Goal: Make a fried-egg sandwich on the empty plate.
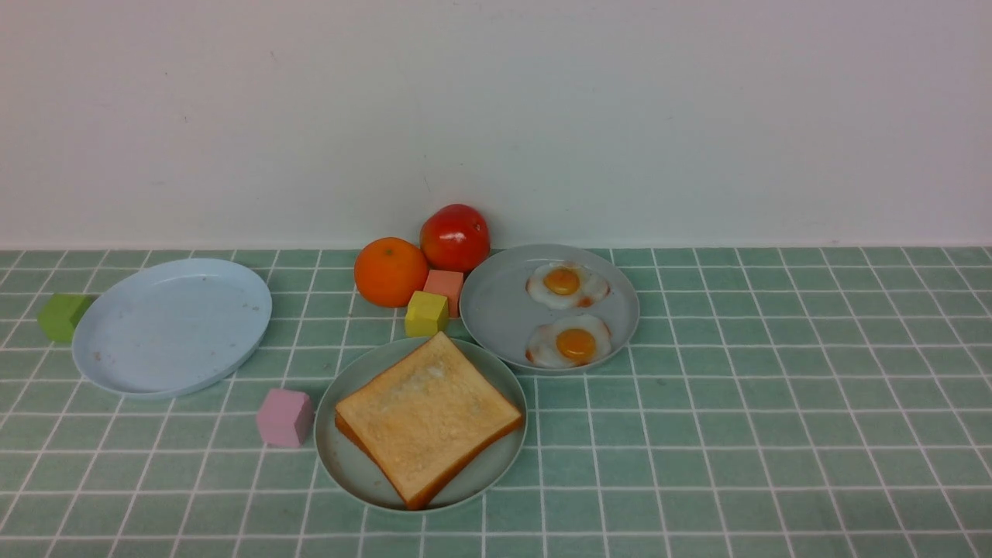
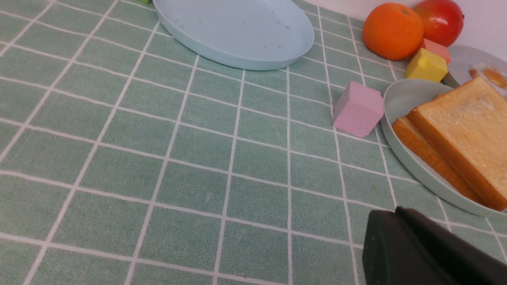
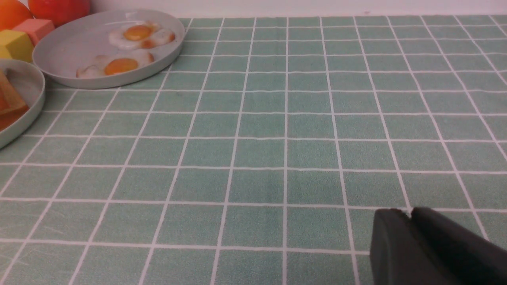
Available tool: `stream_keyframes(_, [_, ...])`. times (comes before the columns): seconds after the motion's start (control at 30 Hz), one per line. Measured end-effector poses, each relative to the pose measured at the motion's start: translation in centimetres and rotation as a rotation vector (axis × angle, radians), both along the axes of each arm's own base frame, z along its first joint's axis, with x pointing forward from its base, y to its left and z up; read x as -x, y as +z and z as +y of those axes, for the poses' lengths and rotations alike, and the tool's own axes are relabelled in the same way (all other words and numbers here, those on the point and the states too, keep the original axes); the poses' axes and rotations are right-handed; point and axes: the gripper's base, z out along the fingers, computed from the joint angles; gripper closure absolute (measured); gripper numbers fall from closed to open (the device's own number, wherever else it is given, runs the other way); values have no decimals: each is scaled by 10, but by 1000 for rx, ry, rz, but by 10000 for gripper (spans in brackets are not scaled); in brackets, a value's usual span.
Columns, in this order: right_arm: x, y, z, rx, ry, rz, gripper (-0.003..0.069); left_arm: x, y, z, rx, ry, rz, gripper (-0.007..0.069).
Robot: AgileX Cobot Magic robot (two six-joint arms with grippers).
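The pale mint-green plate (image 1: pixel 341 465) sits front centre with a golden toast slice (image 1: pixel 426 415) on it. The left wrist view shows that top slice (image 2: pixel 467 130) lying on a second slice (image 2: pixel 424 154); I see no egg between them. Two fried eggs (image 1: pixel 568 285) (image 1: pixel 571 343) lie on the grey plate (image 1: pixel 496 310) behind and to the right. Neither gripper shows in the front view. My left gripper (image 2: pixel 398 209) hovers shut over the cloth near the mint plate's rim. My right gripper (image 3: pixel 410 211) hangs over bare cloth far from the eggs (image 3: pixel 117 65), its fingers together and holding nothing.
A light blue plate (image 1: pixel 170 325) with crumbs lies at the left, a green cube (image 1: pixel 63 316) beside it. An orange (image 1: pixel 390 271), a red fruit (image 1: pixel 455 236), a yellow cube (image 1: pixel 426 313) and a salmon cube (image 1: pixel 445 285) crowd behind the mint plate. A pink cube (image 1: pixel 285 418) touches its left.
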Motion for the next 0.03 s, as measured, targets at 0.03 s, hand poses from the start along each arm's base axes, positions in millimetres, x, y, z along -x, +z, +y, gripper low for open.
stream_keyframes(0.03, [0,0,0,0,0,0,577,0,0,0,0,0,0,605])
